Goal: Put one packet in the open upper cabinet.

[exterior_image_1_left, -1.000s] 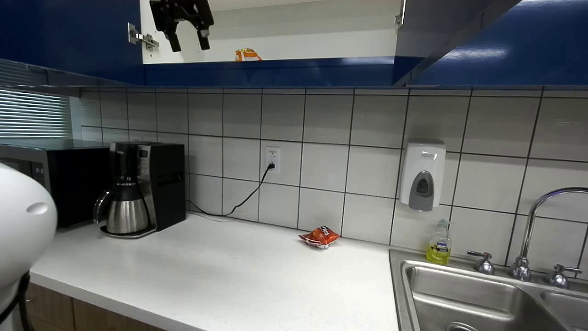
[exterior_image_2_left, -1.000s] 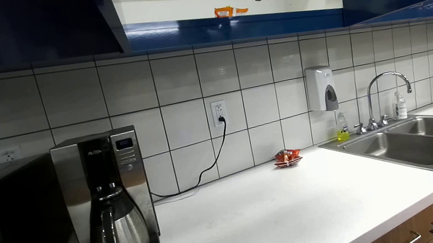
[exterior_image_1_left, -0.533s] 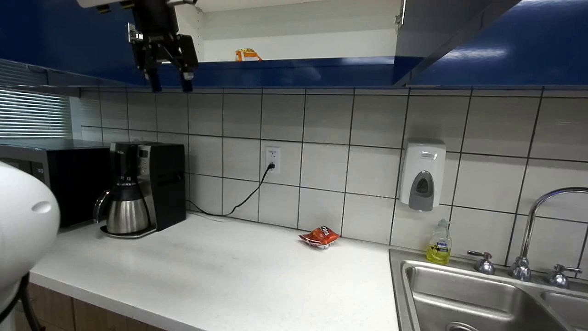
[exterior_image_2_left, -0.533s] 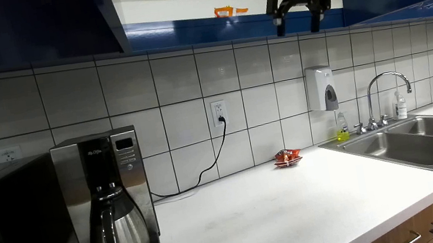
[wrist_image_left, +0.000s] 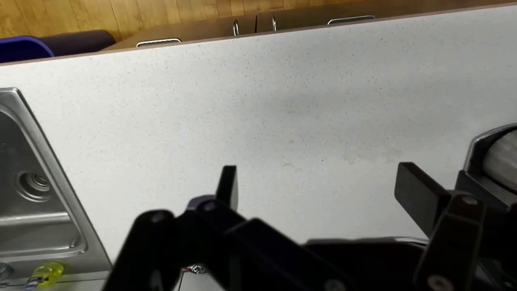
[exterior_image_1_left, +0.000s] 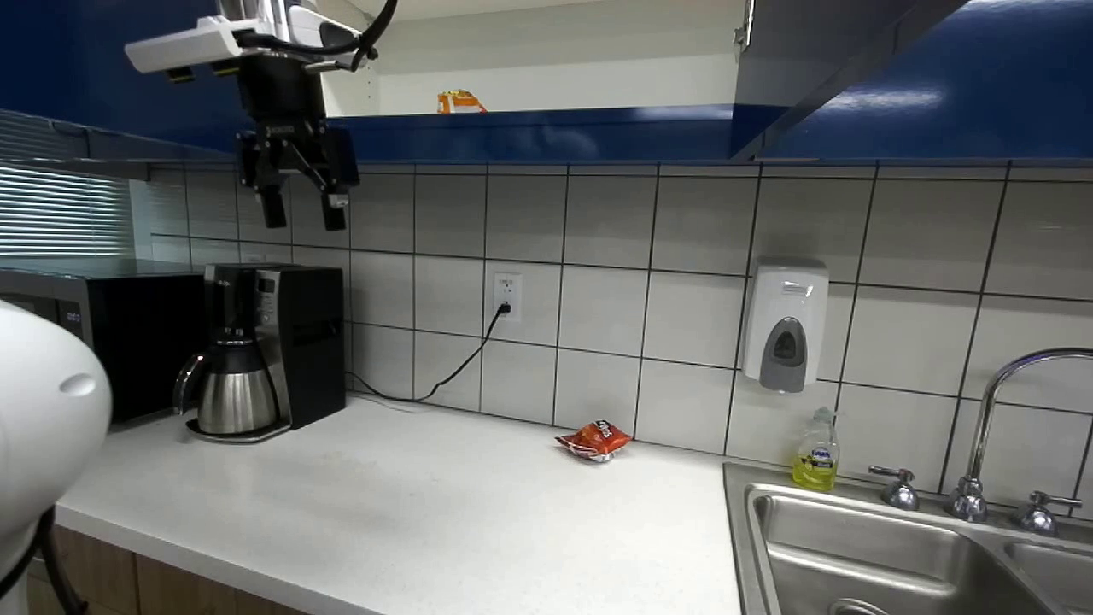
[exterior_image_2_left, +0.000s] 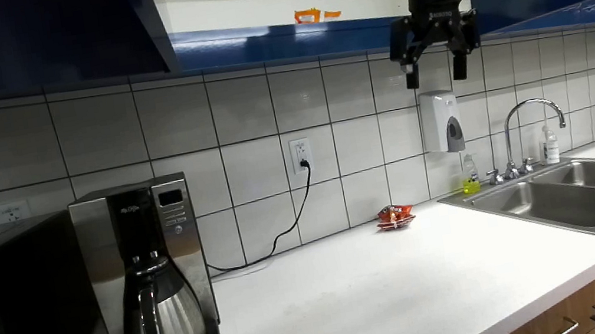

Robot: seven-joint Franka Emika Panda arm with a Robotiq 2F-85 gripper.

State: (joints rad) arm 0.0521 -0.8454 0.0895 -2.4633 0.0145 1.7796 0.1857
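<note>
- Far L in an exterior view, coffee maker point(exterior_image_1_left: 303, 346) sat on the surface point(exterior_image_1_left: 427, 512), no part in the job
- Next, higher up, fingers point(exterior_image_1_left: 334, 216) were spread wide w/ nothing btwn them, tips showing below the bottom edge of the open upper cabinet point(exterior_image_1_left: 555, 135) in both exterior views; wide gap in wrist view too
- R of them, orange packet point(exterior_image_1_left: 459, 103) was inside the cabinet behind its blue front edge; lower part hidden, couldn't tell how it lay
- Placing looked done; step in hand was prob just final parking, so next move called for taking the fingers well away w/o clipping that edge, no grasp needed
- Further R, down on the surface nr the tiled wall point(exterior_image_1_left: 598, 307), red packet point(exterior_image_1_left: 595, 441) lay, best left alone as only 1 was asked for
- Far R, sink point(exterior_image_1_left: 871, 538), no role
</note>
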